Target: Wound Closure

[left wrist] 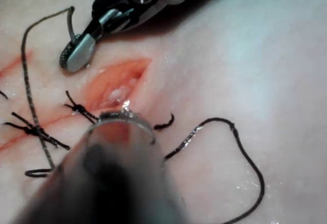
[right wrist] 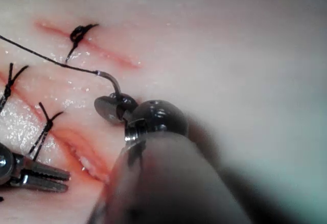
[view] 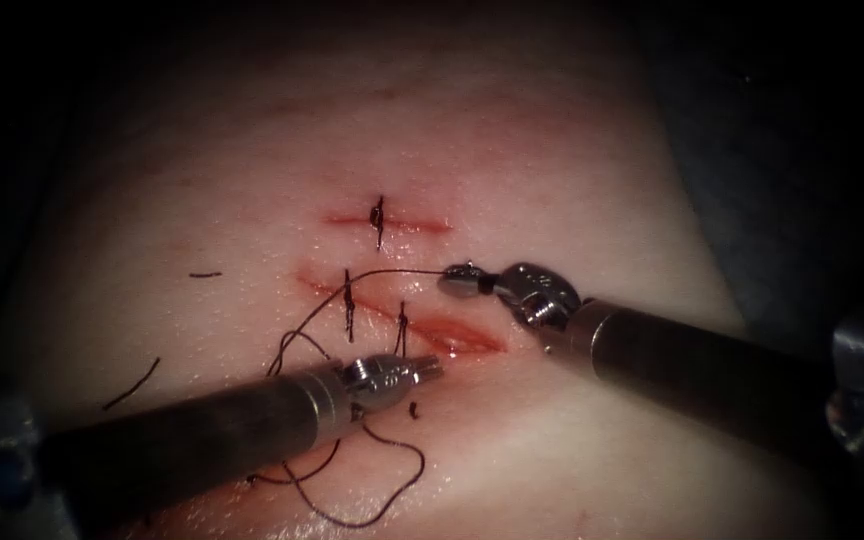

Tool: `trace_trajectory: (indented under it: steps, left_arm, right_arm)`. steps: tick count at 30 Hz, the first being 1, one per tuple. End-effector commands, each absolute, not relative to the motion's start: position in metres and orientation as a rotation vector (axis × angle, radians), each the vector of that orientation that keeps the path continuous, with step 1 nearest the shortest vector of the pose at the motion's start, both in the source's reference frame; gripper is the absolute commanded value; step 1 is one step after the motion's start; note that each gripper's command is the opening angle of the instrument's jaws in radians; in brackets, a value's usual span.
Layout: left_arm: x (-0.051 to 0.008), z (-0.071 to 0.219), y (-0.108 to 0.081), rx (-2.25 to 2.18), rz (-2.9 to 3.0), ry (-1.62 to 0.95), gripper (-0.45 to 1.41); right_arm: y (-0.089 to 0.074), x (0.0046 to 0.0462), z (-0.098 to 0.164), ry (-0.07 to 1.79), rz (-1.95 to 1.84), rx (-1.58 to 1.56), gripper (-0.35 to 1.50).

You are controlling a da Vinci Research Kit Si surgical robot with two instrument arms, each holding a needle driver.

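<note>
Needle [right wrist: 113, 83] is held by the right arm's tool [view: 464, 282], whose jaws are closed on it close to the end where the thread [view: 392, 272] joins; a short curved stretch is seen rising from the jaws in the right wrist view, clear of the tissue [view: 572, 170], and the rest of the curve cannot be made out. The tool is placed just above the open right-hand part of the cut [view: 457, 335]. From the needle the thread is carried leftward over the stitched part of the cut, then down into loose loops lying on the tissue below the left arm's tool [view: 430, 367]. That tool is seen with its jaws slightly parted and nothing between them, its tip resting just beside the open part of the cut. Two knotted stitches [view: 349, 298] are seen across the cut to the left, and a separate short cut [view: 387, 220] above carries one stitch [view: 379, 215]. Cut ends of thread [view: 132, 383] lie well to the left.
</note>
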State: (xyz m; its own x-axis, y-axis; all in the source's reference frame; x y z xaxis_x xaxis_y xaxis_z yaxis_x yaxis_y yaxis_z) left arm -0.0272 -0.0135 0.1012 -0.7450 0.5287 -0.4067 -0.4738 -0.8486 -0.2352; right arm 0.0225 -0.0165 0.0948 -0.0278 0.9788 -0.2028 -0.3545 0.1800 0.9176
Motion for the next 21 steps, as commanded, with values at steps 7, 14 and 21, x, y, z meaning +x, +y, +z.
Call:
trace_trajectory:
  steps: [7,14,21]
  left_arm:
    - [-0.0275,0.1016,-0.0135,-0.634,2.516,-0.161,-0.1]
    - [-0.0274,0.1013,-0.0135,-0.633,2.515,-0.163,-0.1]
    - [-0.0269,0.1011,-0.0133,-0.636,2.517,-0.171,-0.1]
  right_arm:
    - [-0.0158,0.0239,0.0956,1.036,1.377,1.026,-0.35]
    - [-0.016,0.0244,0.0958,1.036,1.398,1.191,-0.35]
    - [-0.0197,0.0262,0.0953,0.997,1.349,1.41,-0.35]
